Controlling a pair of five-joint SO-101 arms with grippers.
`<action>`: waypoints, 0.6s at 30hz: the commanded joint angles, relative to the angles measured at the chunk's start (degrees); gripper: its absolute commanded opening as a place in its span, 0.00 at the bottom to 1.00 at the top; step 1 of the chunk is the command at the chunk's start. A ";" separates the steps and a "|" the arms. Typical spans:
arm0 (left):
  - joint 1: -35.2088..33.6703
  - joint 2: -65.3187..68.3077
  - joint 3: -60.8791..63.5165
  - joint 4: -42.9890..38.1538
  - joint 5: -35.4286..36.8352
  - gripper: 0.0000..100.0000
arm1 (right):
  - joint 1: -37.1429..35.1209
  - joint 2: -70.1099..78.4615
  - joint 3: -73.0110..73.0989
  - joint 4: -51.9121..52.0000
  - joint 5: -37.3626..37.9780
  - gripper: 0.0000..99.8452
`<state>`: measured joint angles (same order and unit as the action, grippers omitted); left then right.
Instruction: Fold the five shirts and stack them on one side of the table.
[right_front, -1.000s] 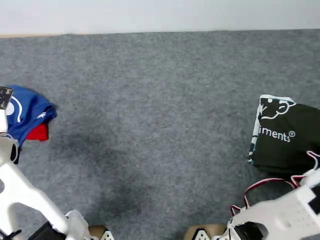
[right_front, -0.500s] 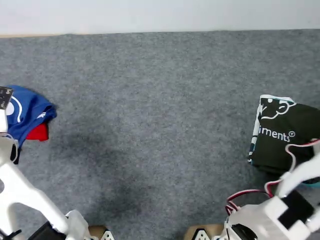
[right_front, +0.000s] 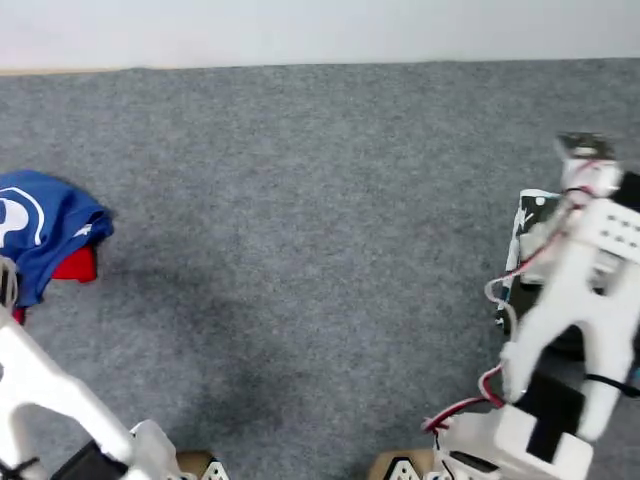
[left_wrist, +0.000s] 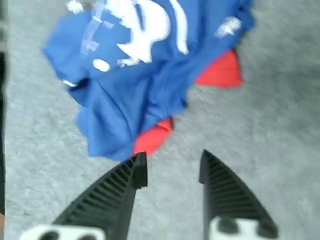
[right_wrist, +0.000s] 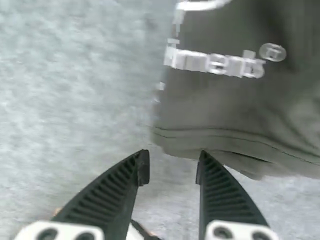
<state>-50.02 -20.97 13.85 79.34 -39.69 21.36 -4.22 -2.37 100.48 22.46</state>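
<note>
Half-hidden red fabric (left_wrist: 220, 72) under blue printed shirt (left_wrist: 130, 95) ahead of parted, empty left gripper (left_wrist: 172, 160); black printed shirt (right_wrist: 235, 110) cropped, ahead of parted right gripper (right_wrist: 173, 155)

The left gripper (left_wrist: 173, 162) hangs over the grey table cover (left_wrist: 272, 130), black ribbed fingers (left_wrist: 122, 185) parted w/ nothing btwn them but bare cover. Just ahead of the tips lies a crumpled blue shirt (left_wrist: 135, 95) w/ white print (too blurred to read). A red shirt (left_wrist: 220, 74) sits under it, poking out at two spots: one flap right by a fingertip, nearly touching, the other farther out past the blue edge.
</note>
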 joint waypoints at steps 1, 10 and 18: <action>-1.23 6.42 -2.15 -4.40 0.35 0.20 | -6.29 -2.95 0.26 2.15 -3.96 0.16; -0.26 31.38 -28.35 -0.44 -6.07 0.24 | -8.92 -2.68 0.35 2.24 -5.45 0.16; 1.41 48.62 -49.27 -0.44 -18.20 0.25 | -9.27 -2.77 7.30 1.89 -5.45 0.16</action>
<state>-49.67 24.66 -27.91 78.73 -54.64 12.84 -4.48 3.87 100.48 17.71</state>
